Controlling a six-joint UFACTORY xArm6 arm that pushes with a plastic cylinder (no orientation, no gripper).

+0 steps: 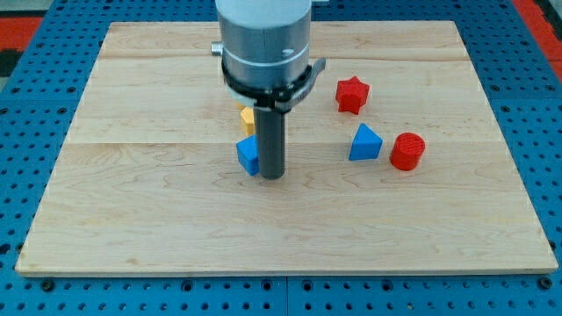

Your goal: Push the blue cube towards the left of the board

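The blue cube sits near the middle of the wooden board, partly hidden by the rod. My tip rests on the board right against the cube's right side. The rod rises from there into the arm's grey cylinder at the view's top.
A yellow block peeks out behind the rod, just above the blue cube. A red star block, a blue triangular block and a red cylinder lie to the view's right. Blue pegboard surrounds the board.
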